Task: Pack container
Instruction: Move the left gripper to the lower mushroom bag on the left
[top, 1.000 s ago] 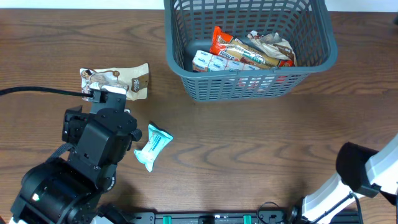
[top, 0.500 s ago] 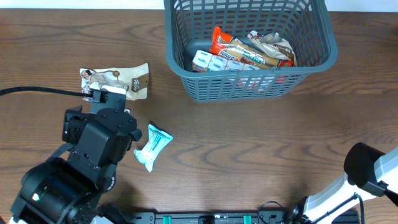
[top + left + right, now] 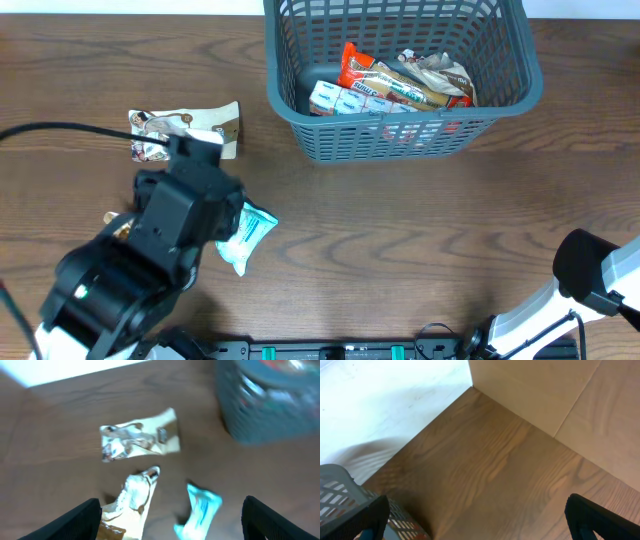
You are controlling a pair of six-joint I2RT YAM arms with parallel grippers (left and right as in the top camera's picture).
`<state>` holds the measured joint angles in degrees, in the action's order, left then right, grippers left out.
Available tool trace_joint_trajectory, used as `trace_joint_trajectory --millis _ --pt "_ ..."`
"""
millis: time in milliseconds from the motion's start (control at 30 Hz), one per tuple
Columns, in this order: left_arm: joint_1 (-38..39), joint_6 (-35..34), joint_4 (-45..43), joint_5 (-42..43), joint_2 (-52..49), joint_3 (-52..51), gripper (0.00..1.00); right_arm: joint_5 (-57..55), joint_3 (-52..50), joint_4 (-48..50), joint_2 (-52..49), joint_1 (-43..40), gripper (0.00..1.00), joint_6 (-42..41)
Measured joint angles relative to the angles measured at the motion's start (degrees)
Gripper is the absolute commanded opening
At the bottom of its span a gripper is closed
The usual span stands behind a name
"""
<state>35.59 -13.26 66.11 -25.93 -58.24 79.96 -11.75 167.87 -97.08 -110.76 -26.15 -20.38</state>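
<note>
Honestly, with my left gripper (image 3: 171, 512) spread wide above the cream packet (image 3: 134, 495) and the teal packet (image 3: 202, 507), I risk pinching both.

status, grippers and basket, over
Left gripper open, empty, above loose packets. Right gripper open, empty. Container part filled. Nothing between packets and container.

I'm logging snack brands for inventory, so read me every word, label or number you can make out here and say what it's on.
No text here can be read with certainty.
snack packets in the container: print visible, too small to read.
beige packet on the table: print blurred, unreadable in both views.
light blue packet: print too small to read.
</note>
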Motion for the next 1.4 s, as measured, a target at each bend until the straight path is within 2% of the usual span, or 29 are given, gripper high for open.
trace_joint_trajectory --millis 133,300,433,567,667,767,900,1100,1400 --pt "-1.88 -14.03 -4.26 -10.05 -2.67 0.0 0.78 0.87 0.0 0.0 0.0 0.02 0.99 -0.02" --pt "-8.87 -28.17 -6.8 -15.47 -4.35 0.0 0.78 1.77 0.0 0.0 0.0 0.0 0.99 0.0" --pt "-18.14 -34.71 -1.14 -13.62 -4.26 0.07 0.78 1.99 0.0 0.0 0.0 0.0 0.99 0.02" --pt "-27.78 -35.52 8.17 -10.21 -4.42 0.13 0.78 2.12 0.0 0.0 0.0 0.0 0.99 0.02" --pt "-32.61 -31.36 11.85 -8.98 -5.09 0.11 0.78 2.14 0.0 -0.02 0.0 0.0 0.99 0.02" --pt "-34.38 -24.72 11.34 -8.48 -6.45 0.11 0.78 2.14 0.0 0.0 0.0 0.0 0.99 0.46" --pt "-34.64 -12.17 7.13 -5.64 -8.94 0.11 0.78 2.12 -0.17 0.0 0.0 0.0 0.99 3.15" --pt "-35.39 5.81 -0.2 4.31 -14.34 0.15 0.79 2.05 -2.23 0.0 -0.15 0.0 0.99 5.73" --pt "-44.63 16.92 1.88 19.06 -29.75 0.22 0.78 2.01 -6.97 -0.02 -0.24 0.0 0.99 6.47"
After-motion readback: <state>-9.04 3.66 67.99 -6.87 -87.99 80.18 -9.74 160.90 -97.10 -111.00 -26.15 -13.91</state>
